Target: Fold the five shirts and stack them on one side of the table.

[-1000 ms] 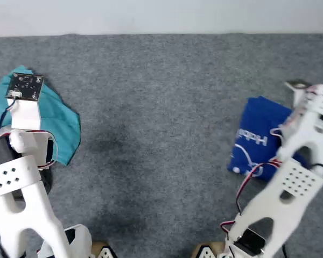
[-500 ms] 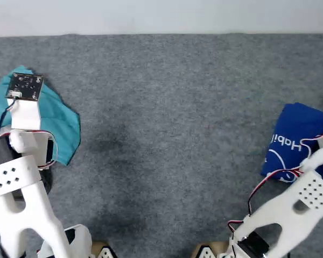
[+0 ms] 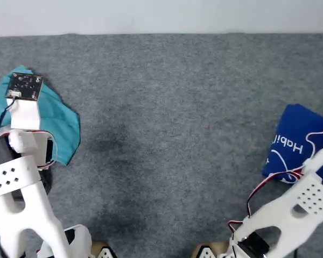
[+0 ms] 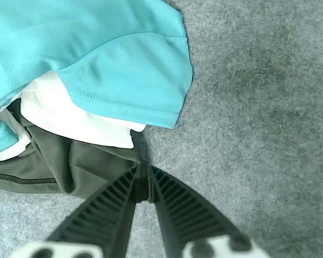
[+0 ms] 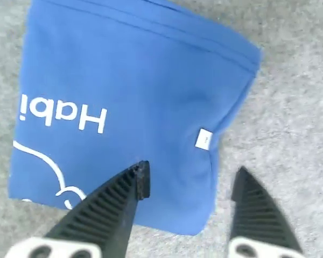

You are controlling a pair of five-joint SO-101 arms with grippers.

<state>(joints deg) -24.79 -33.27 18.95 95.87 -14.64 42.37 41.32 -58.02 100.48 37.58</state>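
Right pincer (image 5: 192,177) hangs wide open just above the blue shirt (image 5: 124,97), one finger over the cloth and the other past its edge over the grey table (image 5: 290,107), so it grips nothing. That shirt is folded into a compact rectangle, white print up and a small tag at one edge, and in the high view it lies flat at the far right side of the table, partly behind the right arm (image 3: 296,204). Left pincer (image 4: 146,180) is closed with its tips pressed together and nothing between them, poised just beside the edge of a loose heap at the left side of the table. In that heap a teal shirt (image 4: 86,54) lies on top, a white shirt (image 4: 70,121) shows beneath it, and a dark olive shirt (image 4: 81,166) sits lowest, all rumpled and overlapping. I judge the task to be early: one shirt looks folded and placed as the start of the stack, while the three in the heap are not yet folded. Only four garments can be made out, so whether a fifth lies buried under the teal one cannot be told
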